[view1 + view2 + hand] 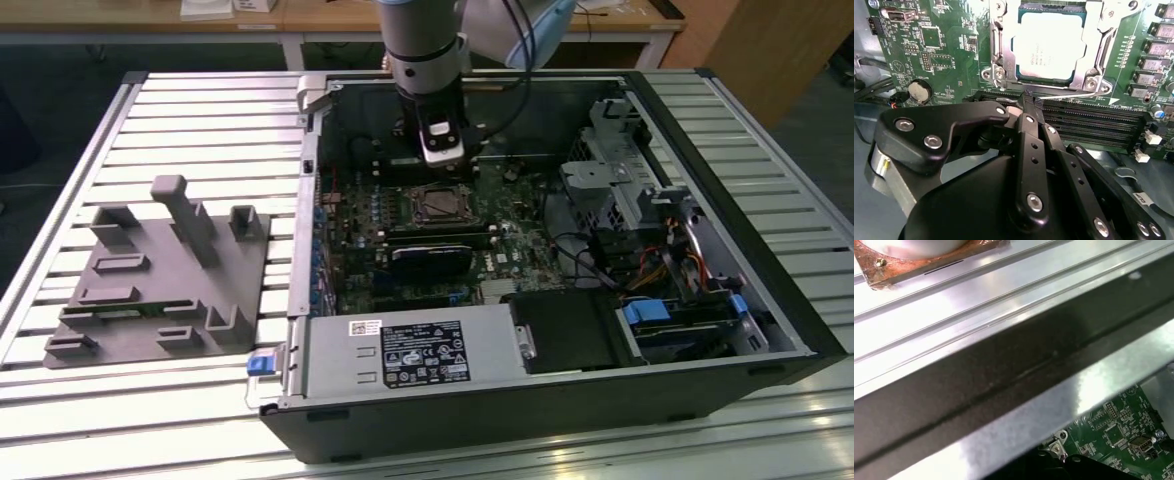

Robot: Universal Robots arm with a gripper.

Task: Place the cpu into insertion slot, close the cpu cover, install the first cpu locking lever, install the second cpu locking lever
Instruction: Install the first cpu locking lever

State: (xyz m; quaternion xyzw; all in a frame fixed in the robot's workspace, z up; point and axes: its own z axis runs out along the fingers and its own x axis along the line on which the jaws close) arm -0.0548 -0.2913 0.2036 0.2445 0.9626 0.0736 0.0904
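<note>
The cpu (1051, 42) sits in the insertion slot (441, 203) mid-motherboard with the cpu cover (1093, 55) lowered over it, and the gripper (1030, 99), fingertips pressed together, touches a thin locking lever (1079, 94) beside the socket, so seating and covering look done and the levers apparently not yet latched.

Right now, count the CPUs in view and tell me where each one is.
1. The cpu sits on the motherboard, framed by the cpu cover, just beyond the end effector tip. Parts of the case are hidden, so another could be out of sight.
</note>
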